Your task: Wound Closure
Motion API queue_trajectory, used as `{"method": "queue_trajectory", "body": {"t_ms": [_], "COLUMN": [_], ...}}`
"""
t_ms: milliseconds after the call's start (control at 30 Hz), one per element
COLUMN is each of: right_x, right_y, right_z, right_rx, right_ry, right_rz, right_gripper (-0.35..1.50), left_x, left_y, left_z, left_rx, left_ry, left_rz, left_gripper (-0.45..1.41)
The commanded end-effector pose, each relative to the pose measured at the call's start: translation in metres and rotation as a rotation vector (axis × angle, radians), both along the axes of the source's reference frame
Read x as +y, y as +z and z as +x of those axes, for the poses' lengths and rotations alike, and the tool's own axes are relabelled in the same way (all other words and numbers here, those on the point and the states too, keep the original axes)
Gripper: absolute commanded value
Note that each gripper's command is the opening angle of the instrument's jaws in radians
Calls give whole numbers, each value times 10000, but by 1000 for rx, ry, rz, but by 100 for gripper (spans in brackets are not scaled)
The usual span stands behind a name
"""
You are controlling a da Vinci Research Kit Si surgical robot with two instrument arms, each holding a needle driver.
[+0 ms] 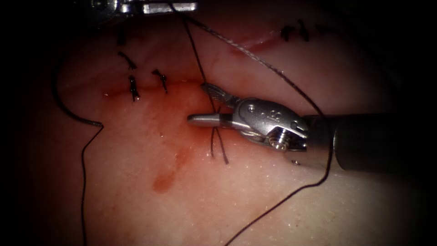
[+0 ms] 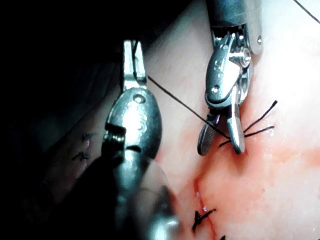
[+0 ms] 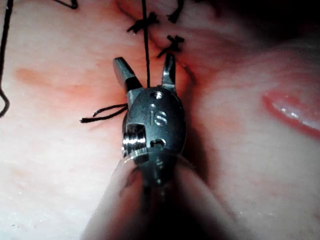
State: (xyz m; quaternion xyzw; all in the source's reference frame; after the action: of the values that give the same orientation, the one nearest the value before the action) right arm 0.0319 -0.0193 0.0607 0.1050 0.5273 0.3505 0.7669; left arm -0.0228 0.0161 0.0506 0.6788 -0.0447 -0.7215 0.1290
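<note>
needle (image 1: 75, 111) – lies free on tissue (image 1: 136, 200), L of cut | thread (image 1: 195, 50) – taut btwn open R-tool jaws

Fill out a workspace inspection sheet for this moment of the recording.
Surface: tissue, with red fluid below the cut.
Job's things: needle lies free on the tissue, far left; taut thread runs from the left gripper down to the cut; knotted stitches along the cut.
Clutter: nothing seen.
Grippers: left gripper shut on the thread; right gripper open astride the thread, holding nothing.
Cables: nothing seen.
Surroundings: dark.
</note>
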Motion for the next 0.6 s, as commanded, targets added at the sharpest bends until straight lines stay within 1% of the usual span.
{"method": "queue_trajectory", "body": {"t_ms": [33,300,400,567,600], "right_x": [3,9,12,16,16], "right_y": [3,8,9,10,10], "right_z": [17,34,38,41,41], "right_rx": [11,15,13,8,8], "right_ry": [-6,-6,-2,3,3], "right_rz": [-4,-7,-6,-10,-10], "right_gripper": [131,130,124,109,109], "left_x": [6,1,0,-1,-1], "left_y": [4,1,1,1,1], "left_z": [-7,-10,-10,-11,-11], "left_rx": [-2,4,4,1,1], "left_ry": [-1,6,7,9,9], "left_rz": [-3,-6,-7,-8,-8], "left_gripper": [-45,-45,-45,-45,-45]}}
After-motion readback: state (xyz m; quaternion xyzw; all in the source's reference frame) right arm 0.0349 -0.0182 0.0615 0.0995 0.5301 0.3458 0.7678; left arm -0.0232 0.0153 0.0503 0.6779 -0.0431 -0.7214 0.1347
